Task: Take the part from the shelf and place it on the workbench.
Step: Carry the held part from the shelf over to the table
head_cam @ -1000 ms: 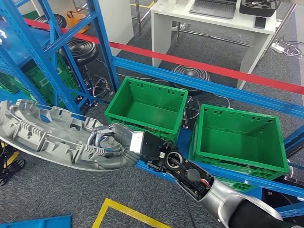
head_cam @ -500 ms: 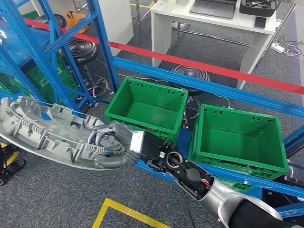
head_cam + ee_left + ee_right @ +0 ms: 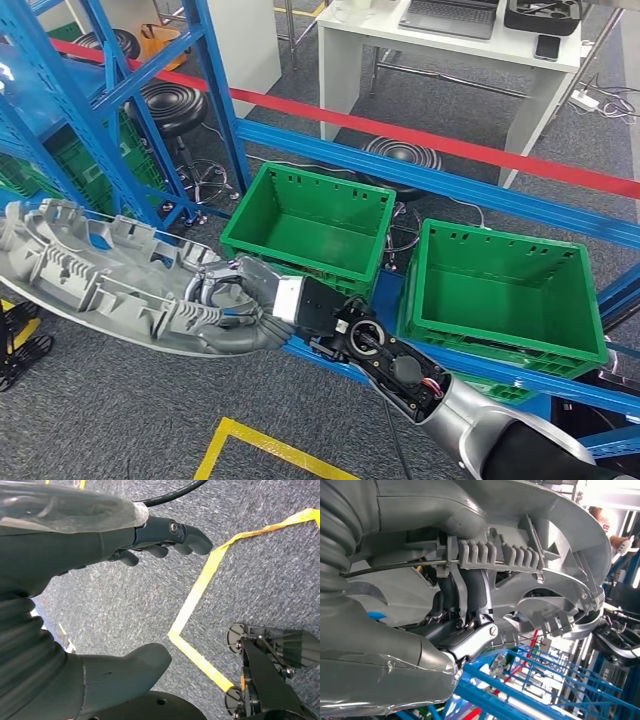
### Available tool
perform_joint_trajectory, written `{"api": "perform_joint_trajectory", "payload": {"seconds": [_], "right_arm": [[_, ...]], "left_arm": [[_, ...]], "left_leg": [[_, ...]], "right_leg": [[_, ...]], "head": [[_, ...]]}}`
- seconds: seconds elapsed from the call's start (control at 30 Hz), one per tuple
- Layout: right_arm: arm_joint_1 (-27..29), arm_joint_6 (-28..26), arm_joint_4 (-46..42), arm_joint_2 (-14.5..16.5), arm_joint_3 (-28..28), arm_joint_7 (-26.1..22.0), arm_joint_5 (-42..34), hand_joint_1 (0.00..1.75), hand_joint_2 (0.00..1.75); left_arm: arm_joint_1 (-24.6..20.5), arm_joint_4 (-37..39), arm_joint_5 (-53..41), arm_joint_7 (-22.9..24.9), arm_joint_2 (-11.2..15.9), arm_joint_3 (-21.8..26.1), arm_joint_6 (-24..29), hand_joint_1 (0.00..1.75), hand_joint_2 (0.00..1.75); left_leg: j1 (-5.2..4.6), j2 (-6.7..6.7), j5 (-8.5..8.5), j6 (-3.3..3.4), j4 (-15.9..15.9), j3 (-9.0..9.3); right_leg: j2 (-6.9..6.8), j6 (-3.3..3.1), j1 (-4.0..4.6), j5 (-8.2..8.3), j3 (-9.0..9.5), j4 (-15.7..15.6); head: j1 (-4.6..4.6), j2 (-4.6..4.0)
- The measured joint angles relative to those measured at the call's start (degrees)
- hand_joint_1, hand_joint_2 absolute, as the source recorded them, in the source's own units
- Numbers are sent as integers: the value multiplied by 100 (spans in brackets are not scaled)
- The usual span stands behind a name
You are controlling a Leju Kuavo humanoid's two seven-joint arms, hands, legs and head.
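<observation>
The right hand [image 3: 234, 300] has its fingers [image 3: 473, 587] wrapped around the long grey part [image 3: 98, 275], holding it off the blue shelf [image 3: 423, 175] toward nine o'clock; left hand [image 3: 94, 605] hangs loosely open over the floor (empty). Pick-up looks done; carrying to the counter and setting down remain

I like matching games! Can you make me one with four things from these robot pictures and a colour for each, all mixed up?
Things:
1. long part in the right hand
2. crates
3. shelf beams
4. floor tape

Colours:
A. yellow
B. grey
C. blue
D. green

Pairs: 1-B, 2-D, 3-C, 4-A
</observation>
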Motion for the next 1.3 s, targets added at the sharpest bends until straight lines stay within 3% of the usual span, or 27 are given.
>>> {"api": "perform_joint_trajectory", "payload": {"seconds": [0.63, 0.93, 1.3], "right_arm": [[-9, 3, 0, -1, -17, -67, 10, 175, 175], [-13, -62, 2, -1, -104, -188, 90, 175, 175], [-21, -16, 62, 0, -142, -285, 78, 175, 175]], "left_arm": [[3, 0, 31, 98, 65, 0, 4, 0, 175], [-54, 0, -56, -139, 105, -1, -105, 0, 175], [-72, 0, -14, -103, 157, -2, -117, 0, 175]], "left_leg": [[0, 0, 0, 0, 0, 0], [0, 0, 0, 0, 0, 0], [0, -1, 0, 0, 0, -3]], "right_leg": [[0, 0, 0, 0, 0, 0], [0, 0, 0, 0, 0, 0], [0, 0, 0, 0, 0, 0]], "head": [[-1, 0], [-1, 0], [0, 0]]}}
